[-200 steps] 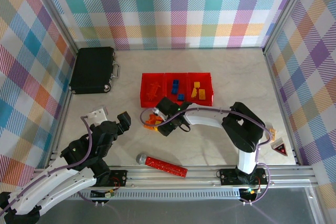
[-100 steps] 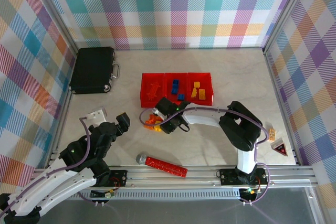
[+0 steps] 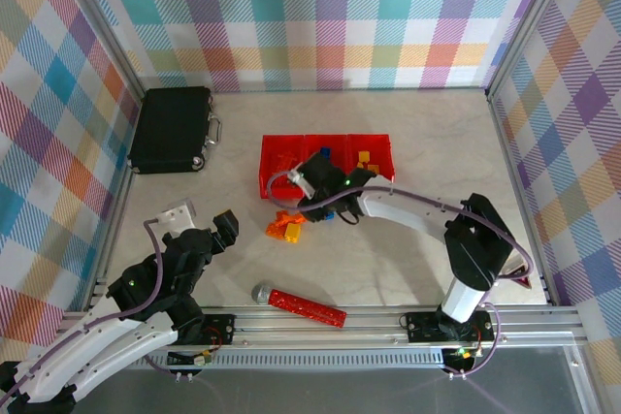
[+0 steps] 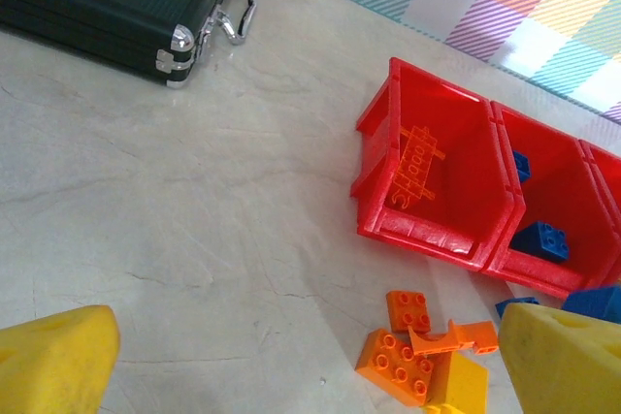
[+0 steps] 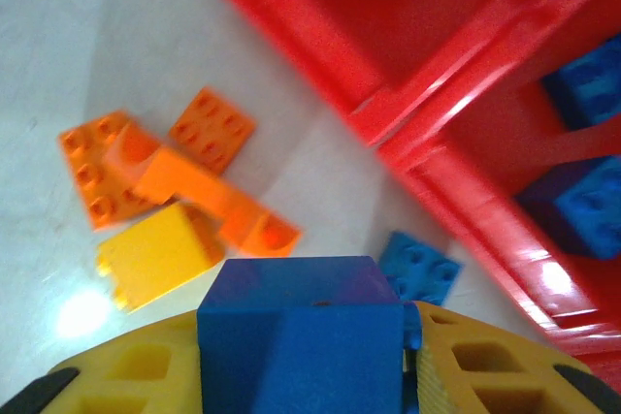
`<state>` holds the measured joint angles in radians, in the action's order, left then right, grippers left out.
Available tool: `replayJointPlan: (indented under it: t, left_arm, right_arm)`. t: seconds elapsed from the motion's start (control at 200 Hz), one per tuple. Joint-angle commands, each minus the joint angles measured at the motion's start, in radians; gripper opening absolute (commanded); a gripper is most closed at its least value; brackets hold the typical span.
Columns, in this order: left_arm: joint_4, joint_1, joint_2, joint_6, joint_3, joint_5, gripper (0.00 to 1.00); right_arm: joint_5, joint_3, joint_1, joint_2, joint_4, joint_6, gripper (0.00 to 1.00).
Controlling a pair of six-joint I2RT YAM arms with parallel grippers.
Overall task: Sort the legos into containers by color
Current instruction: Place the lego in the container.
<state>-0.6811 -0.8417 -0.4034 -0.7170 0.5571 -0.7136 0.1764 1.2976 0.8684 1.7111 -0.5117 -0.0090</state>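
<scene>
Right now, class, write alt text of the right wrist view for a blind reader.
The right gripper grips a blue brick between its yellow fingers. Beyond it, orange bricks, a yellow brick and a small blue brick lie on the table beside red bins.

Bare table (image 3: 427,143) lies open behind and to the right of the containers (image 3: 270,186), and between them and the black case (image 3: 173,129). The right arm (image 3: 408,208) slants across their near side, with loose legos (image 3: 284,228) just beside its tip. The red bar (image 3: 306,305) lies along the near edge.
</scene>
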Motion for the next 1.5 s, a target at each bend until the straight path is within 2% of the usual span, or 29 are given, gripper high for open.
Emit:
replayJointPlan:
  t: [0.0, 0.32, 0.465, 0.905, 1.185, 1.35, 1.495]
  left_arm:
    - [0.006, 0.009, 0.006, 0.009, -0.020, 0.020, 1.00]
    - [0.079, 0.008, -0.013, 0.133, -0.014, 0.213, 1.00]
    - [0.104, 0.008, -0.037, 0.200, 0.010, 0.304, 1.00]
    - [0.219, 0.009, -0.123, 0.340, 0.030, 0.541, 1.00]
    - [0.278, 0.008, -0.187, 0.349, 0.017, 0.643, 1.00]
    - [0.286, 0.009, -0.197, 0.343, 0.009, 0.649, 1.00]
    - [0.278, 0.009, -0.193, 0.341, 0.009, 0.643, 1.00]
  right_arm:
    - [0.028, 0.102, -0.057, 0.060, -0.029, 0.009, 0.31]
    - [0.118, 0.505, -0.151, 0.351, -0.204, 0.027, 0.33]
    - [0.108, 0.603, -0.184, 0.426, -0.261, 0.031, 0.34]
    - [0.050, 0.649, -0.212, 0.501, -0.335, 0.070, 0.41]
    - [0.048, 0.669, -0.213, 0.506, -0.364, 0.075, 0.52]
    - [0.049, 0.675, -0.213, 0.499, -0.381, 0.078, 0.59]
    - [0.041, 0.684, -0.213, 0.474, -0.409, 0.100, 0.61]
